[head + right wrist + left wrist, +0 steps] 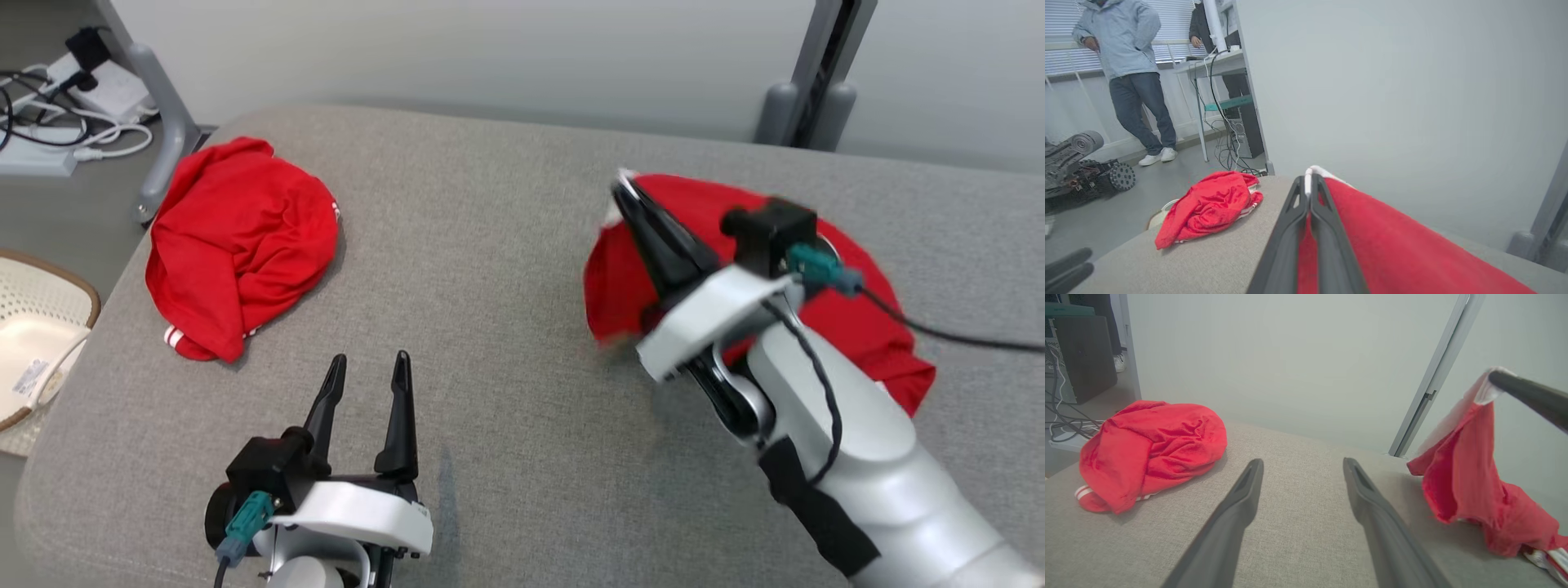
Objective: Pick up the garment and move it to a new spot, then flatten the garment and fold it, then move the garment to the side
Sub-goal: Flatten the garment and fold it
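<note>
The left gripper [370, 359] sits low at the near left. Its two dark fingers point away from the body and are spread wide apart, holding nothing. The right arm [865, 465], pale with a black band, reaches forward from the lower right, its wrist angled to the left. The right gripper [624, 186] has its fingers pressed together, pinching the white-trimmed edge of the red garment [873, 335].
</note>
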You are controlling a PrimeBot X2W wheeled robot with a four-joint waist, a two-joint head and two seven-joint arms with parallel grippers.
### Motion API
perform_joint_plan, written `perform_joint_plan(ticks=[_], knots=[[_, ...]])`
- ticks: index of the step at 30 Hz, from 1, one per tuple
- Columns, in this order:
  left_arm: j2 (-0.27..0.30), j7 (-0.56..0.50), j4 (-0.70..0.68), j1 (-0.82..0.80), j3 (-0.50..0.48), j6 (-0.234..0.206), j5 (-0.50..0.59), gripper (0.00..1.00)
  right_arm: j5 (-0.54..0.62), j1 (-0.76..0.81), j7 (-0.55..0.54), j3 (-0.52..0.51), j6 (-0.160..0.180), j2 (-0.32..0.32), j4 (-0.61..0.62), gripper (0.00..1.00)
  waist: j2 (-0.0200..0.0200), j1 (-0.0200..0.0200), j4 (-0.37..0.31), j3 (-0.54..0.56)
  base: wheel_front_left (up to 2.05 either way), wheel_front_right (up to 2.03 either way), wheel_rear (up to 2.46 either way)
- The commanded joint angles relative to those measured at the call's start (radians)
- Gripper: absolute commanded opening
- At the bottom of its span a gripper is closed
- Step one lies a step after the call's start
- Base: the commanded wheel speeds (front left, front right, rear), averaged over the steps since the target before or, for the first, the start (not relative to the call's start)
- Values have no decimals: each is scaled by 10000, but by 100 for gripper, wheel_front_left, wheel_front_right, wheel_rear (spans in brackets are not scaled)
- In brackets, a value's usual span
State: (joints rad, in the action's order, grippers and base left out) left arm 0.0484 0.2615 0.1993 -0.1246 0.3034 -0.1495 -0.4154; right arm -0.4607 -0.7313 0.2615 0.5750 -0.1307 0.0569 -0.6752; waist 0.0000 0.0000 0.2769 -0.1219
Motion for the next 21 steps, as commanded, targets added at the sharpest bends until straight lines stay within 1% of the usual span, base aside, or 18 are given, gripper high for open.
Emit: perform_joint_plan(ticks=[1,4,6,8,11,12,15,17,18,19,21], knots=[[37,41,20,140,-60,6,-39,100,-446,-346,-1,215,0,-8,389,0,0,0,-110,251,0,0,0],[37,41,35,287,-81,-14,-45,100,-1741,-939,-150,596,0,-19,1412,0,0,0,-166,510,0,0,0],[37,41,27,402,-88,-27,-67,100,-2602,-1359,-232,610,0,-24,2099,0,0,0,-201,640,0,0,0],[35,41,4,492,-106,-55,-96,100,-3432,-1706,-224,383,0,-19,2696,0,0,0,-240,723,0,0,0],[35,41,-40,611,-128,-90,-152,100,-4429,-2062,-148,-239,1,177,3348,0,0,0,-315,754,0,0,0],[35,41,-37,683,-121,-71,-153,100,-4825,-2007,-210,-778,1,522,3270,0,0,0,-366,753,0,0,0],[35,41,-83,690,-115,-90,-148,100,-5054,-1628,-520,-1436,0,1101,2561,0,0,0,-430,673,0,0,0],[37,41,-118,642,-127,-95,-154,100,-5349,-1214,-852,-1787,0,1423,2010,0,0,0,-493,556,0,0,0],[35,41,-126,600,-126,-87,-146,100,-5418,-1005,-1010,-2000,0,1690,1616,0,0,0,-536,477,0,0,0],[37,40,-108,536,-105,-52,-107,100,-5394,-797,-1160,-2093,0,1990,1215,0,0,0,-569,398,0,0,0],[31,41,-99,405,-91,-9,-52,100,-5279,-462,-1338,-2209,0,2386,419,0,0,0,-624,235,0,0,0]])
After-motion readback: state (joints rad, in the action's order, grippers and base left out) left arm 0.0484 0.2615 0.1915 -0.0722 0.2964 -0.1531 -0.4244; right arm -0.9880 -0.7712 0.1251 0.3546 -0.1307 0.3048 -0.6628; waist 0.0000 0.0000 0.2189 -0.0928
